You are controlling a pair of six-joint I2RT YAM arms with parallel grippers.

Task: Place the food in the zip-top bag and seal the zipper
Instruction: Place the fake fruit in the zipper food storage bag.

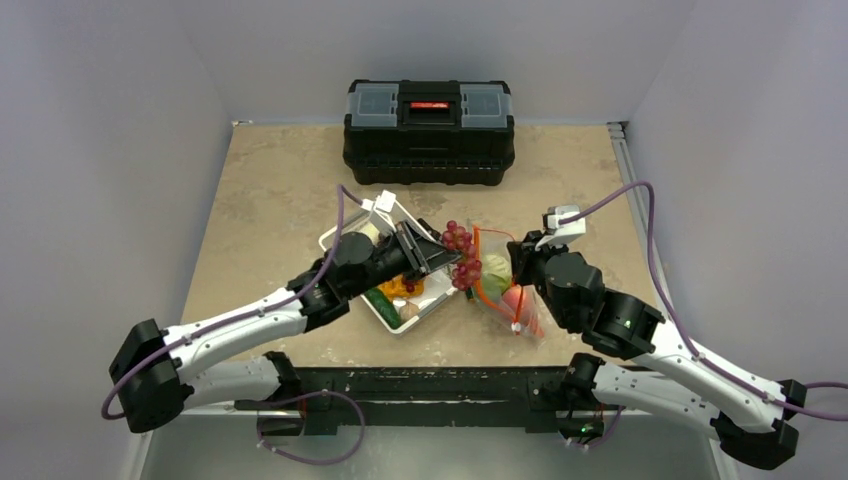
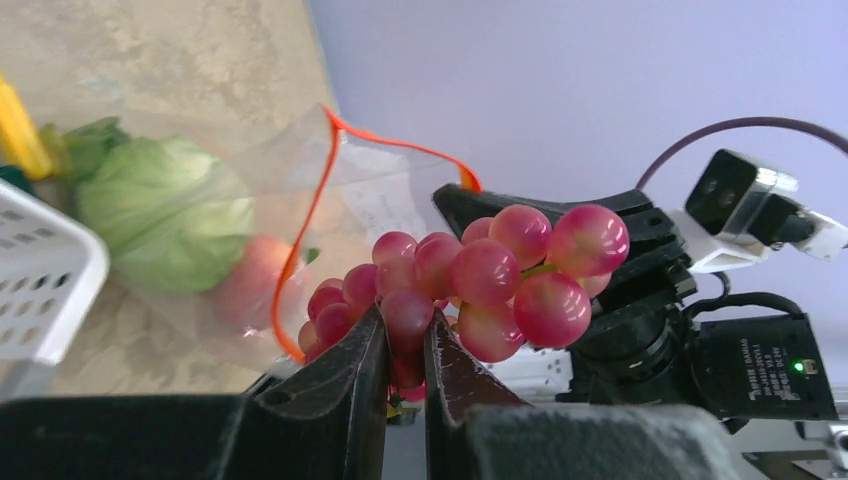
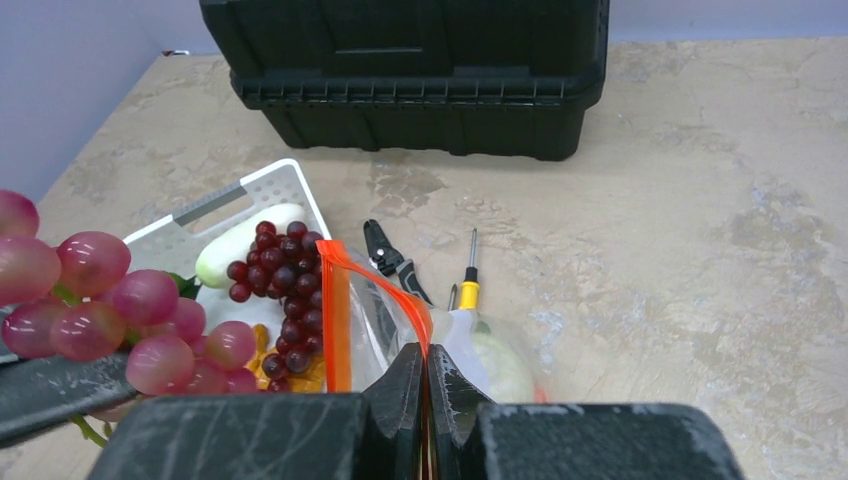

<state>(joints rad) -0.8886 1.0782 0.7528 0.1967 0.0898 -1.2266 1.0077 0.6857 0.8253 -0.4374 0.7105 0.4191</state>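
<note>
My left gripper (image 2: 405,335) is shut on a bunch of pink-red grapes (image 2: 500,275) and holds it in the air just left of the zip-top bag's mouth (image 1: 462,255). The clear bag (image 1: 505,290) lies right of the white basket (image 1: 335,238). Its orange-red zipper (image 2: 318,205) stands open. My right gripper (image 3: 427,358) is shut on the zipper's edge (image 3: 410,312) and holds it up. Inside the bag are the pale green cabbage (image 2: 165,212) and a pink piece (image 2: 250,282). The basket holds dark grapes (image 3: 282,285), a white oblong (image 3: 240,245), an orange chunk (image 3: 262,345) and a cucumber (image 1: 382,306).
A black toolbox (image 1: 429,130) stands at the back of the table. Black pruning shears (image 3: 393,260) and a yellow-handled screwdriver (image 3: 468,285) lie on the table between the basket and the bag. Grey walls close in both sides.
</note>
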